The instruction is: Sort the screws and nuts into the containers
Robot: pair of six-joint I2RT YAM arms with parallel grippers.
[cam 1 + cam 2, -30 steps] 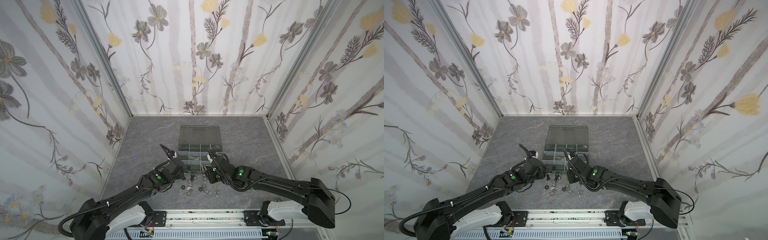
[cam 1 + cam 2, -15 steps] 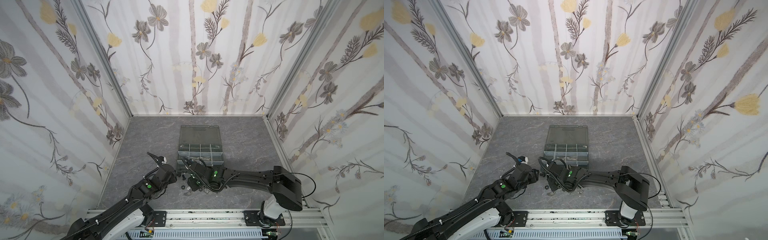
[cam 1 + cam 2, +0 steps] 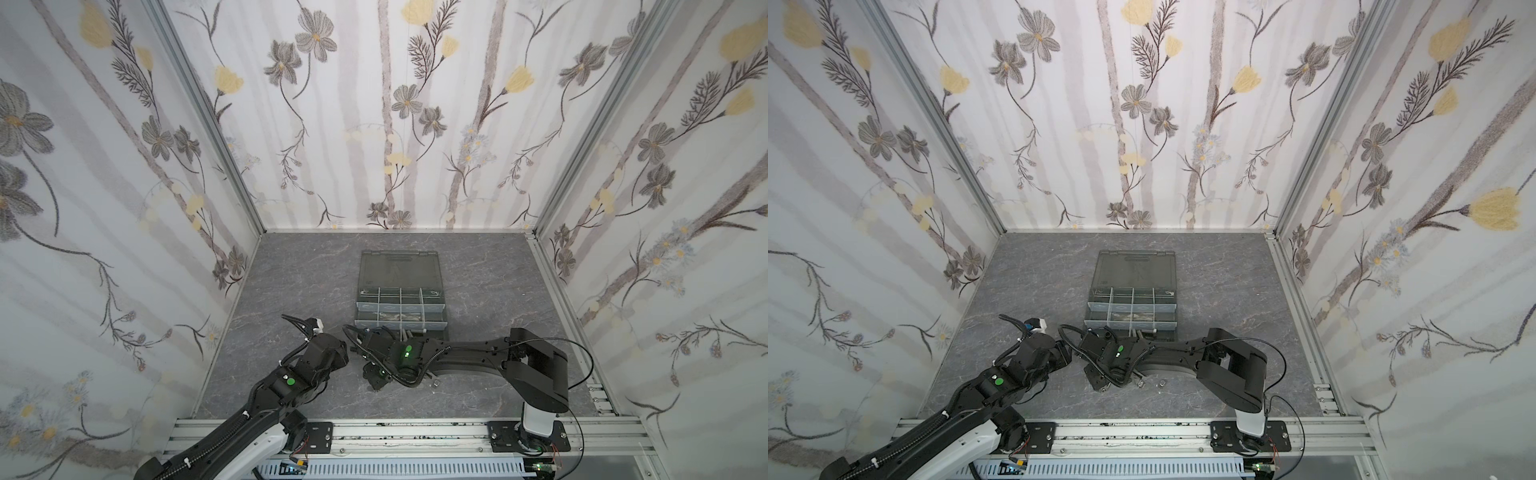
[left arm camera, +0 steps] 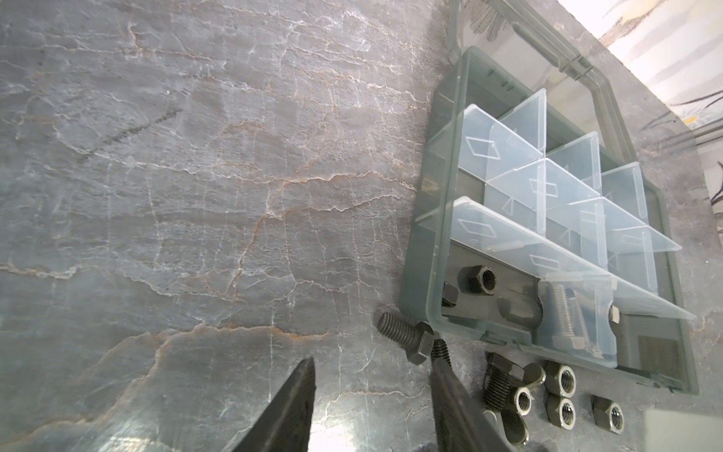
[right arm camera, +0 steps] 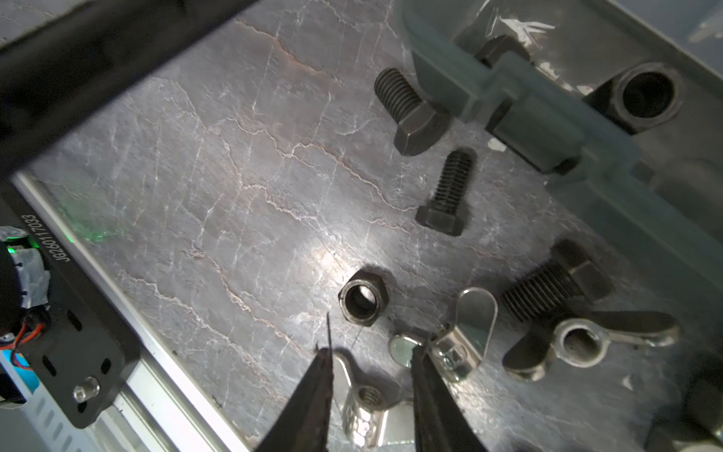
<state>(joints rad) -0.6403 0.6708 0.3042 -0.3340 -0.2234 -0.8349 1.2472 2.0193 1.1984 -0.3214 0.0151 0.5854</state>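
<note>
The dark grey organizer box (image 3: pixel 401 325) lies with its lid open in both top views. Its containers (image 4: pixel 544 184) are split by pale dividers, and the nearest one holds black nuts (image 4: pixel 479 280) and a silver screw (image 4: pixel 567 313). Loose screws (image 5: pixel 446 191) and nuts (image 5: pixel 362 299) lie on the table in front of the box. My right gripper (image 5: pixel 371 354) is open and low over this pile. A silver wing nut (image 5: pixel 365 407) lies between its fingers. My left gripper (image 4: pixel 371 354) is open and empty over bare table, one finger beside a black screw (image 4: pixel 407 332).
The two wrists almost meet left of the pile (image 3: pixel 353 353). More wing nuts (image 5: pixel 579 344) and black screws (image 5: pixel 547 285) crowd the box's front wall. One small silver nut (image 3: pixel 436 383) lies apart, under the right forearm. The metal rail (image 3: pixel 374 432) edges the table's front.
The right arm has folded and its gripper has swept left, away from the box front, to the near side of the pile. The left arm has drawn back leftwards and its jaws have widened a little.
</note>
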